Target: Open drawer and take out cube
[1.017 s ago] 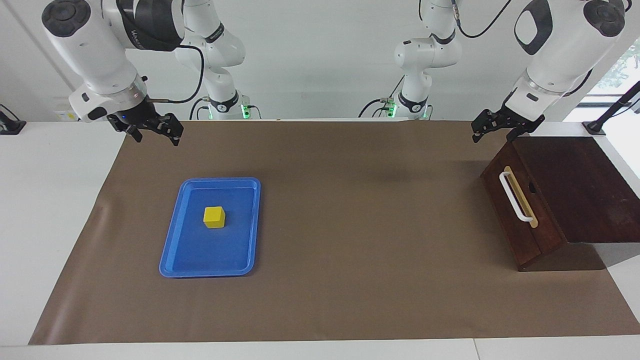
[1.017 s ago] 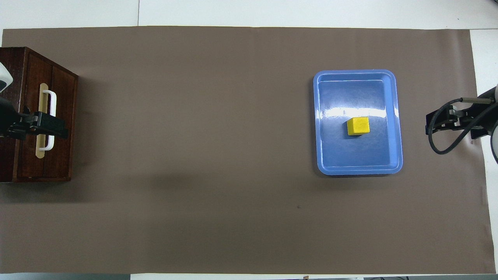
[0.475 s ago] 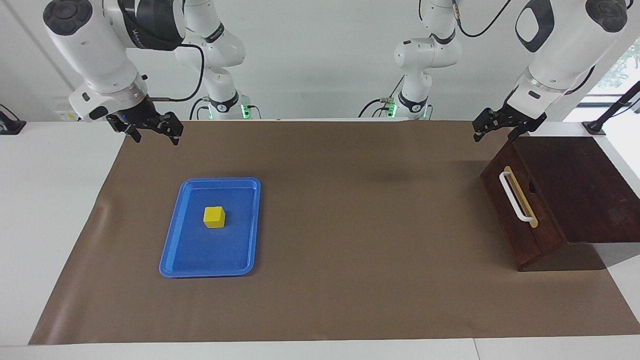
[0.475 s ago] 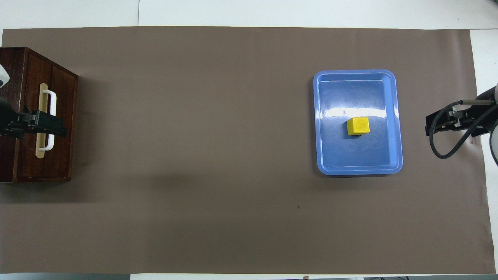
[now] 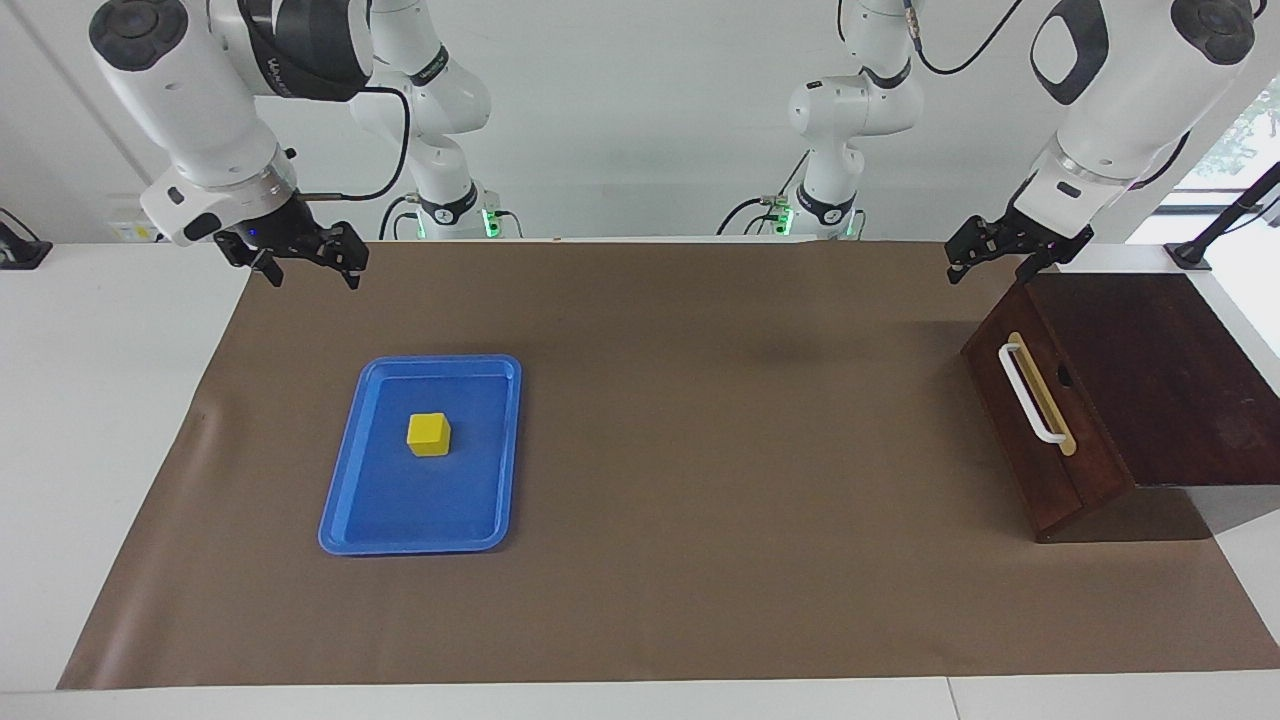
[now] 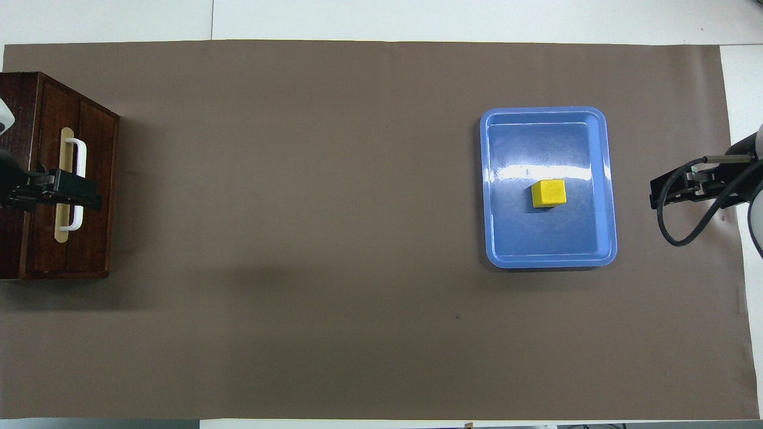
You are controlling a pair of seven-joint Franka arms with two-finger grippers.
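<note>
While the drawer (image 5: 1040, 420) sits shut in its dark box (image 5: 1160, 380) at the left arm's end of the table (image 5: 700, 600), the cube (image 5: 429, 434) already lies in the blue tray (image 5: 345, 500) toward the right arm's end.

Going across the facing view: the right pincer (image 5: 305, 258) hangs in the air over the brown mat's (image 5: 700, 450) corner, its fingers apart and holding nothing, well clear of the tray. The cube rests flat near the tray's middle; it looks solid, light and stiff, with smooth faces that may slip, so two opposite flat sides are the place to pinch it. The drawer's white bar handle (image 5: 1035, 392) is the obvious hold; it looks rigid and should take a straight pull. The left pincer (image 5: 992, 252) hovers above the box's upper edge, fingers apart, empty, touching nothing.
</note>
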